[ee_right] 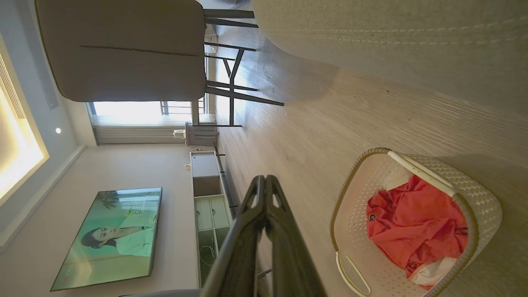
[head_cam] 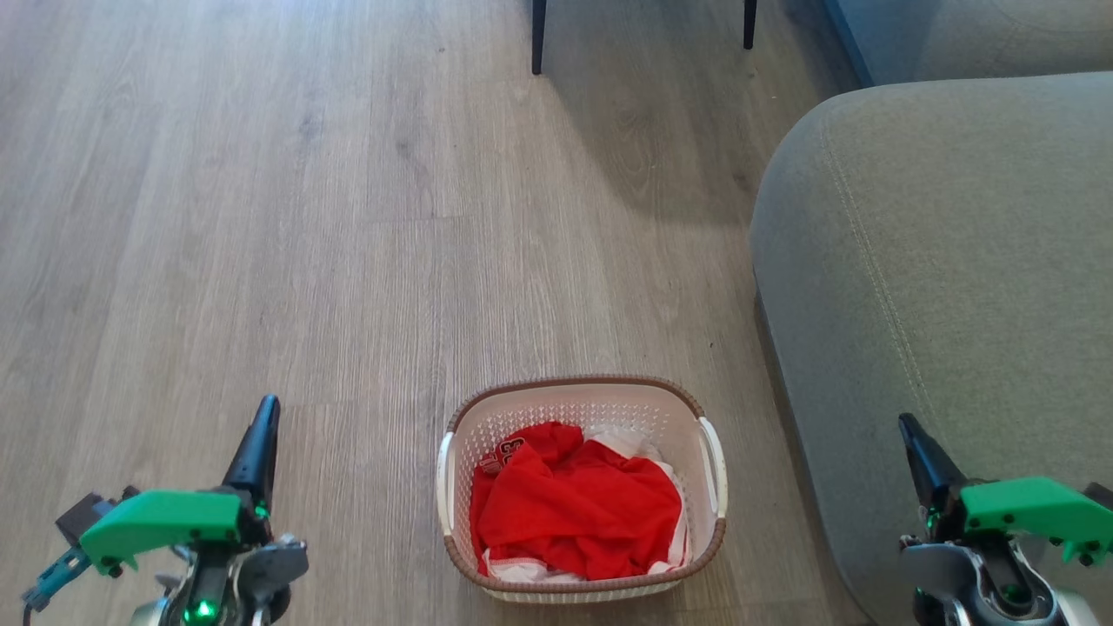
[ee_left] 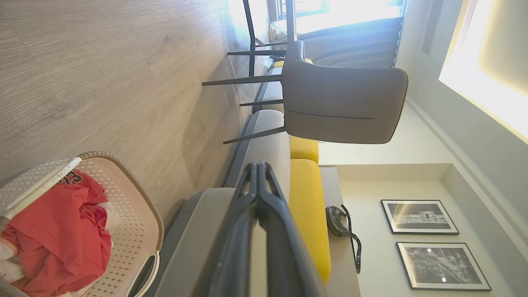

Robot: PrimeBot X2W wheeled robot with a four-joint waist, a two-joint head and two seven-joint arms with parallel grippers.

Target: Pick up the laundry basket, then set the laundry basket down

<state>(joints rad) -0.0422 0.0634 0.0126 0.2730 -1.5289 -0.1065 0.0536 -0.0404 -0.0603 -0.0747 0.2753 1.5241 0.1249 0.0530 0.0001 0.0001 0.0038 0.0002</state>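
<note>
The laundry basket [head_cam: 576,382] stands upright on the wooden floor [head_cam: 348,217], low in the middle of the head view, with red and white clothes [head_cam: 574,509] heaped inside and its white side handles [head_cam: 715,465] facing out to left and right. Just to its right rises the grey sofa [head_cam: 939,261]; dark chair legs [head_cam: 538,35] stand well beyond it. The left hand [head_cam: 266,409] and the right hand [head_cam: 909,430] flank the basket, each well apart from it, fingers pressed together on nothing and pointing away from the robot. This fits a basket waiting to be lifted as well as one already set back down, so the step in hand cannot be settled. Either way, nothing holds the basket, and each handle lies on the side of one hand.
</note>
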